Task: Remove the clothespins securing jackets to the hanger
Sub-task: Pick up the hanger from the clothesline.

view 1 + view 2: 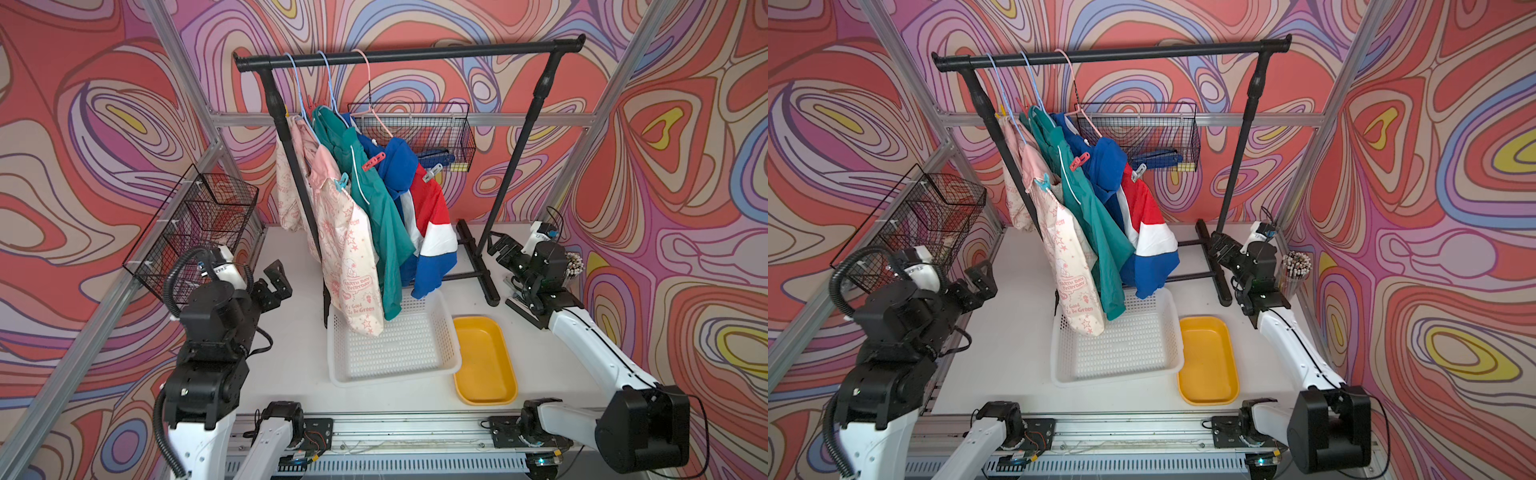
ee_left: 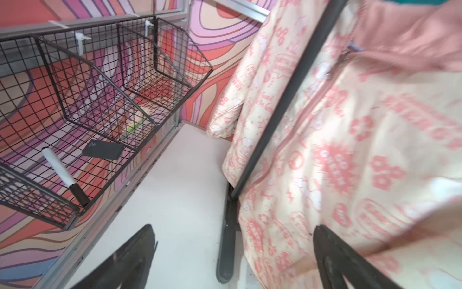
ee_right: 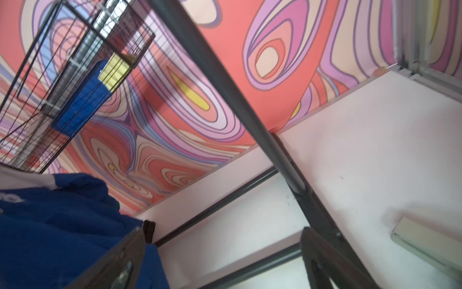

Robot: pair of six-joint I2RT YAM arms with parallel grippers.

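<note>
Closest to me on the white table [image 1: 291, 357], a yellow tray [image 1: 484, 361] sits just beside a white perforated basket [image 1: 395, 353], on its right side.

A little farther in, my left gripper [image 1: 279, 279] hangs raised to the left of the pink jacket [image 1: 345, 249], apart from it. In the left wrist view its jaws are spread wide with nothing between them, and the printed pink fabric is blurred beyond. My right gripper [image 1: 505, 249] is raised by the right post of the clothes rack [image 1: 407, 54]. It is also wide open and holds nothing.

The three jackets hang bunched at the rail's left end: the pink one, then the teal jacket [image 1: 382, 224], then the blue-red-white hooded jacket [image 1: 432, 216]. The pink and teal hems drape over the white basket's far left corner.

In both top views a teal-blue clothespin [image 1: 342, 183] is clipped at the pink jacket's shoulder. A coral-red clothespin [image 1: 373, 161] is on the teal one and a grey clothespin [image 1: 432, 172] on the hooded one. Higher up by the left post I see a red pin [image 1: 311, 102] and a yellowish pin [image 1: 286, 111], too small to tell what they grip.

Farthest back, a wire basket [image 1: 415, 133] holds a dark-blue stapler-like object [image 1: 436, 156].
</note>
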